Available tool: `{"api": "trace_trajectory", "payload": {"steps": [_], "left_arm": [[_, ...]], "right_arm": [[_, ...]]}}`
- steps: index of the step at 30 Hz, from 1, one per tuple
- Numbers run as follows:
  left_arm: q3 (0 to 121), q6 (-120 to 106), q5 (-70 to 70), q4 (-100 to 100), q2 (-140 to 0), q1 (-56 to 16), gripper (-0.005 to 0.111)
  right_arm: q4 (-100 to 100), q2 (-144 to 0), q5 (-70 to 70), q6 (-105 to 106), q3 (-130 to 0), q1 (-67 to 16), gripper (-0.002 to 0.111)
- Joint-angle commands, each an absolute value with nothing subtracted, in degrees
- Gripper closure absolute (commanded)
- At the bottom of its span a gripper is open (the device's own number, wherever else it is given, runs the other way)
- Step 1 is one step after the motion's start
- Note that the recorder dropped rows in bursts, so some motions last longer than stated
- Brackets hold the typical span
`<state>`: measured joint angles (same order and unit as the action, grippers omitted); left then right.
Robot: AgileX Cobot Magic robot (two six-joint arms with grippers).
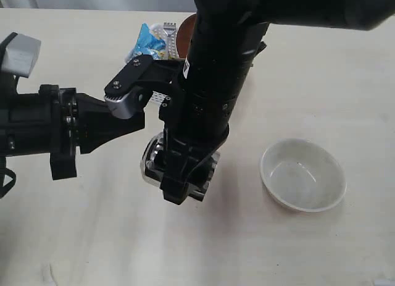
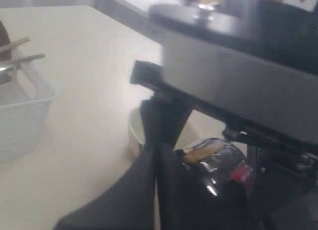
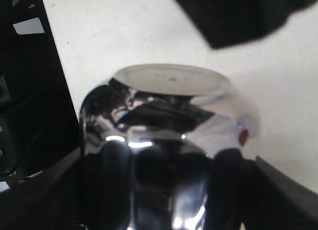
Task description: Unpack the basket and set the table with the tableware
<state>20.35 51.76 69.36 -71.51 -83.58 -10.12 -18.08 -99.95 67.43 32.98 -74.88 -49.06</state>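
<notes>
Gripping the steel cup (image 3: 169,150) across its rounded belly, my right gripper (image 1: 185,181) has its jaws spread wide, 1 finger on each side of the cup. The cup hangs well above the table (image 1: 247,249); its base does not touch. I judge the cup light and rigid, so it will not crush, but the polished, curved wall is slippery and could twist or slide out of a loose pinch. The widest part of the belly, or the rim, looks like the safest hold. Just beside the cup, my left gripper (image 2: 158,140) has its jaws pressed together on nothing. Near the cup, on the side away from the left arm, the off-white bowl (image 1: 302,175) sits upright and apart from everything else. Beyond the cup, mostly hidden by the right arm, the white basket (image 2: 25,111) holds utensil handles (image 2: 25,58) sticking over its rim, a blue snack bag (image 1: 148,42) and the brown plate (image 1: 185,28). The tabletop is pale, smooth and flat. Of the room I see only a grey strip past the table's far edge.
</notes>
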Motion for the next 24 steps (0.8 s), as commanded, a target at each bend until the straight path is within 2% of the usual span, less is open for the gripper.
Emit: {"api": "trace_trajectory", "payload": {"steps": [1, 24], "left_arm": [[20.5, 46.9, 70.0, -70.0, -83.7, -14.2, 0.107], [20.5, 49.1, 67.4, -74.0, -90.7, -15.0, 0.107]], "right_arm": [[-18.7, -100.1, 66.2, 33.7, -75.2, -49.1, 0.109], [-19.0, -100.1, 63.0, 32.6, -77.6, -49.1, 0.109]]}}
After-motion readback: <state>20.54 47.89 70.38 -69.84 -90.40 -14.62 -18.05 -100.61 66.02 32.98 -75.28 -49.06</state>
